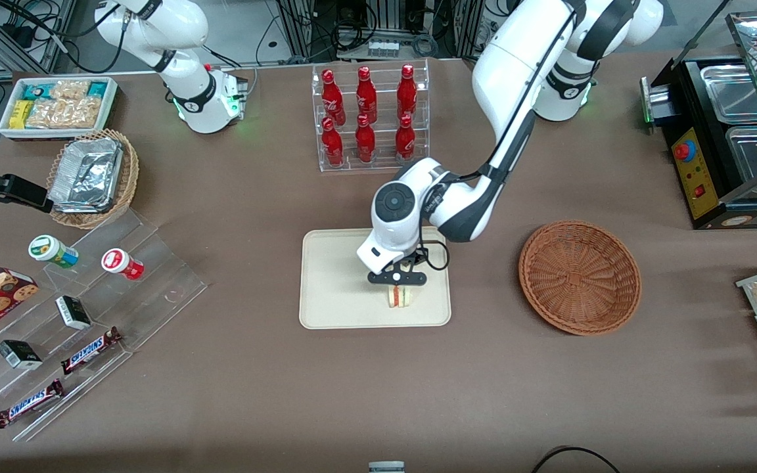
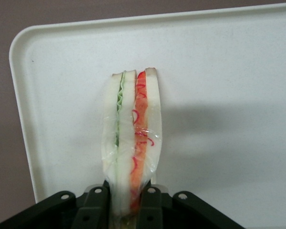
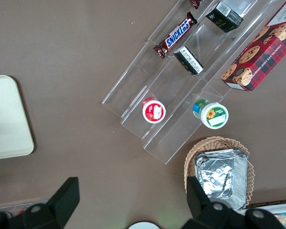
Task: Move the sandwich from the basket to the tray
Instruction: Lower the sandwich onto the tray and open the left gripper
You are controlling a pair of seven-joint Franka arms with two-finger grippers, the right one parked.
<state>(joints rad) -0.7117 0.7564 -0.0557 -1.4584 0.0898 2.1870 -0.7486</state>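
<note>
The sandwich point(image 1: 399, 296) is a pale wedge with red, orange and green filling, wrapped in clear film. It is seen against the cream tray point(image 1: 332, 289), at the part nearer the front camera. My left gripper point(image 1: 397, 278) is shut on the sandwich and stands right above it. In the left wrist view the sandwich point(image 2: 132, 138) sits between the two dark fingers point(image 2: 93, 207), with the tray point(image 2: 229, 95) under it. I cannot tell whether it touches the tray. The reddish-brown basket point(image 1: 579, 276) stands empty beside the tray, toward the working arm's end.
A clear rack of red bottles point(image 1: 370, 117) stands farther from the front camera than the tray. Clear snack steps point(image 1: 83, 315), a tan basket with foil trays point(image 1: 92, 177) and a white snack bin point(image 1: 58, 105) lie toward the parked arm's end. A black warmer point(image 1: 727, 144) stands toward the working arm's end.
</note>
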